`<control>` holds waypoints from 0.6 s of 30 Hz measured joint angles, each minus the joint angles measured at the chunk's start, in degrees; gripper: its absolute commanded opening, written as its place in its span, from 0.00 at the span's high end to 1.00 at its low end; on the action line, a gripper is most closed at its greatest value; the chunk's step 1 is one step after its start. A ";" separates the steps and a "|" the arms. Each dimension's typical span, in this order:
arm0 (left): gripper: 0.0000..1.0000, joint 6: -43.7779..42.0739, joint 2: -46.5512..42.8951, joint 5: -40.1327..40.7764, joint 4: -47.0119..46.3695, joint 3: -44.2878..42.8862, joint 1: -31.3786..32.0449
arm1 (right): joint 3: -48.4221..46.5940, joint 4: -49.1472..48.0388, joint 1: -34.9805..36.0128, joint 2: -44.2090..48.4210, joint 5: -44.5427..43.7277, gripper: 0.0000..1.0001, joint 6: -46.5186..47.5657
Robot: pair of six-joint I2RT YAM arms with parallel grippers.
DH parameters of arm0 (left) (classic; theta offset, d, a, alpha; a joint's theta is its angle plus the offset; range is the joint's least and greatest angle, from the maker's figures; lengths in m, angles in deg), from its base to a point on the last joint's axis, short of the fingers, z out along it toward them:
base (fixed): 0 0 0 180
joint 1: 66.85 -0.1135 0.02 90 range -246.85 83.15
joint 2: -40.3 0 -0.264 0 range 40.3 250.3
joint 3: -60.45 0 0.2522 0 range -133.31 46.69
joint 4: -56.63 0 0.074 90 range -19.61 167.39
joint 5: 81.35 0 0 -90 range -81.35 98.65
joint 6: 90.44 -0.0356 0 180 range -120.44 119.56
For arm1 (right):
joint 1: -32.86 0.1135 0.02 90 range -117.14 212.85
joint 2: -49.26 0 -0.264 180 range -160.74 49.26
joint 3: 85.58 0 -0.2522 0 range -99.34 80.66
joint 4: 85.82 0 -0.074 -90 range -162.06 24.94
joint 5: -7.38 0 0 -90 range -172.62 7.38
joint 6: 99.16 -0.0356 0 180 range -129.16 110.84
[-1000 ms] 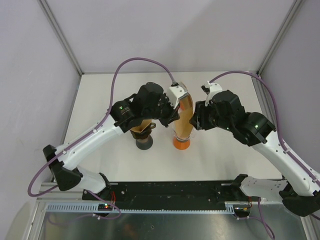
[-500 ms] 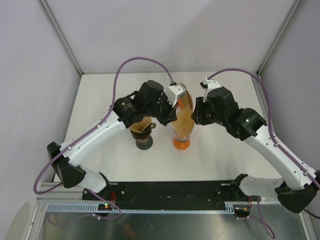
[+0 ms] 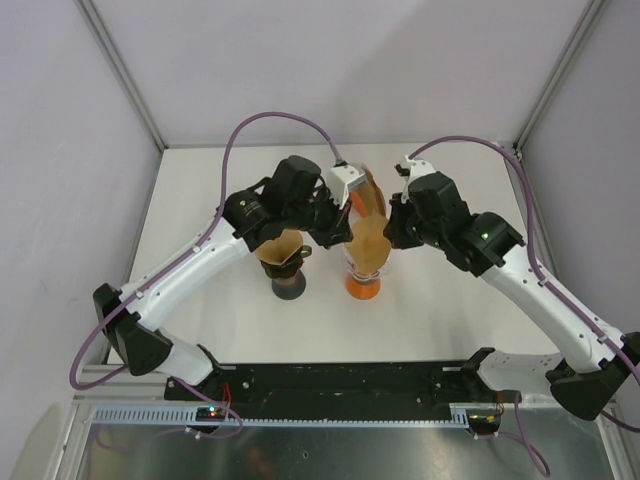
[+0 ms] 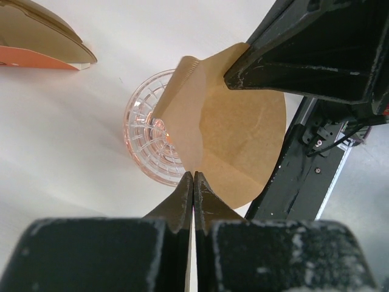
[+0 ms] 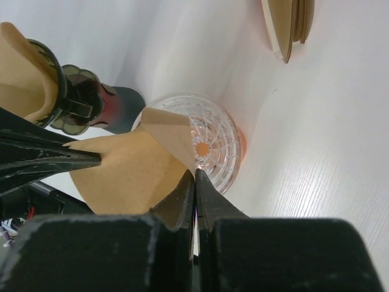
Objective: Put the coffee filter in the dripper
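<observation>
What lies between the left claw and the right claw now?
The brown coffee filter spans that stretch, pinched at opposite edges by the left claw and the right claw, above the clear dripper. Both wrist views show it.

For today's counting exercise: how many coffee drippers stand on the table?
2. A dark dripper, lined with a brown filter, stands under the left arm; a clear dripper on an orange base stands just right of it. More may be hidden.

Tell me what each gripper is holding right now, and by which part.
Both hold the same coffee filter over the dripper. The left gripper pinches its edge at one spot, and the right gripper pinches the edge at another.
</observation>
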 measured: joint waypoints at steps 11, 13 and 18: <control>0.70 0.48 2.03 -1.36 0.02 -0.02 -1.66 | 0.04 1.57 -4.72 -4.24 6.05 1.00 0.04; 0.67 0.39 2.03 -1.05 0.04 -0.04 -1.84 | 0.04 1.60 -5.03 -4.90 7.61 1.00 0.13; 0.65 -0.13 2.14 0.55 0.04 -0.11 -1.92 | 0.04 1.55 -5.53 -6.40 10.67 1.00 0.24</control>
